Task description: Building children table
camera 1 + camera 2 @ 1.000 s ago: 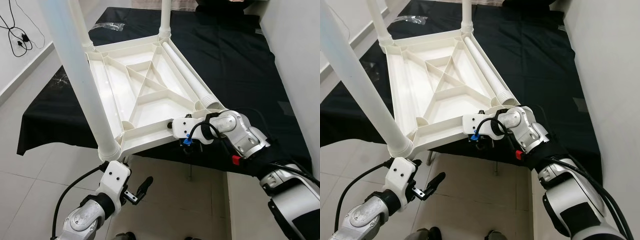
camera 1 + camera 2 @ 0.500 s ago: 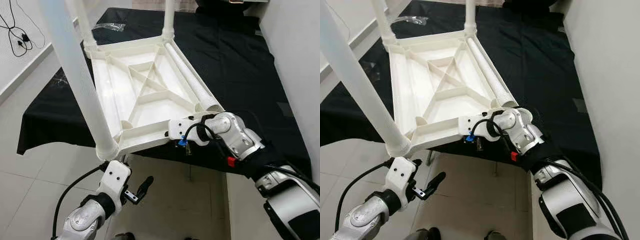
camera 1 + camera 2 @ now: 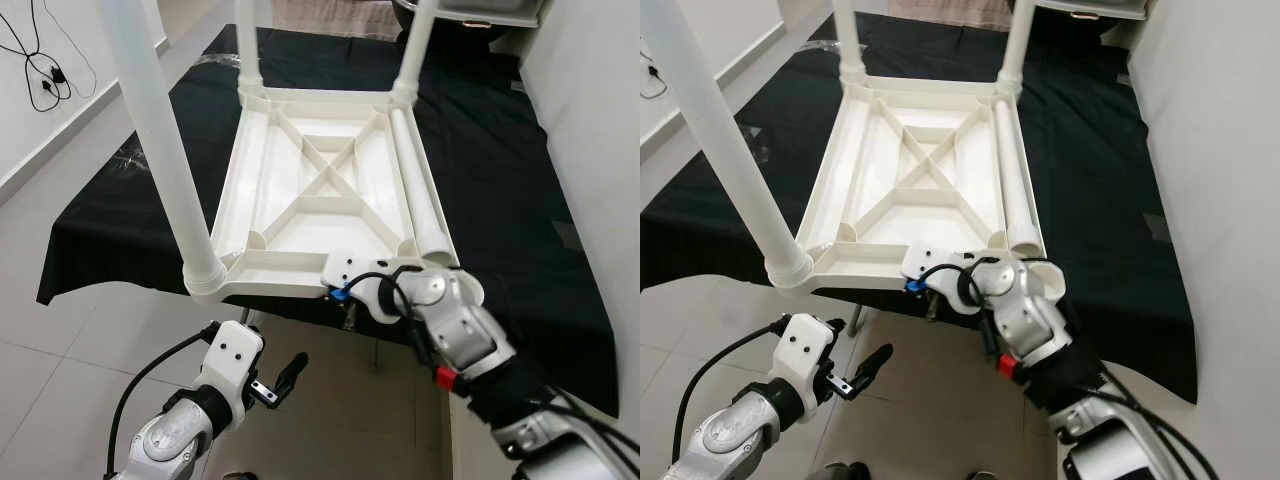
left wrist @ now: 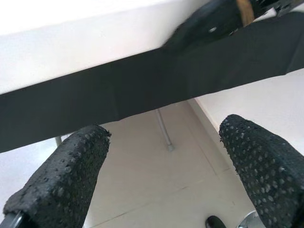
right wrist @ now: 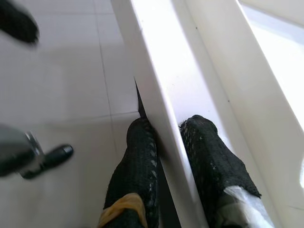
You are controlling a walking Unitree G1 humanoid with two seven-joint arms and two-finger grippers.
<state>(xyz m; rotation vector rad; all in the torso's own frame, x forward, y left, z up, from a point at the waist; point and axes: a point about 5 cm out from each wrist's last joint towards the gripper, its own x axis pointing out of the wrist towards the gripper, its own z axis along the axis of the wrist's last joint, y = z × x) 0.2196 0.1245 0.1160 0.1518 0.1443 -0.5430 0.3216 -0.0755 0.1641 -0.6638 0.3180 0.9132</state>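
Observation:
The white children's table (image 3: pixel 322 188) lies upside down on the black-clothed table (image 3: pixel 500 160). Three white legs stand up from its corners, the nearest leg (image 3: pixel 160 150) at the near left. A fourth leg (image 3: pixel 420 195) lies loose inside the top along its right side. My right gripper (image 5: pixel 168 137) is shut on the top's near rim (image 3: pixel 270 284), one finger on each side of the rim wall. Below the near left corner my left gripper (image 3: pixel 285 372) hangs open over the floor, holding nothing.
The black cloth drapes over the near edge, with a thin metal leg (image 4: pixel 164 130) under it. Tiled floor (image 3: pixel 90 340) lies in front and to the left. A white wall (image 3: pixel 590 90) runs close on the right. Cables (image 3: pixel 40 60) lie at the far left.
The tabletop has turned on the black cloth; its far end swung right and it now lies square. My right gripper moved left and nearer with the rim. The left gripper stayed put.

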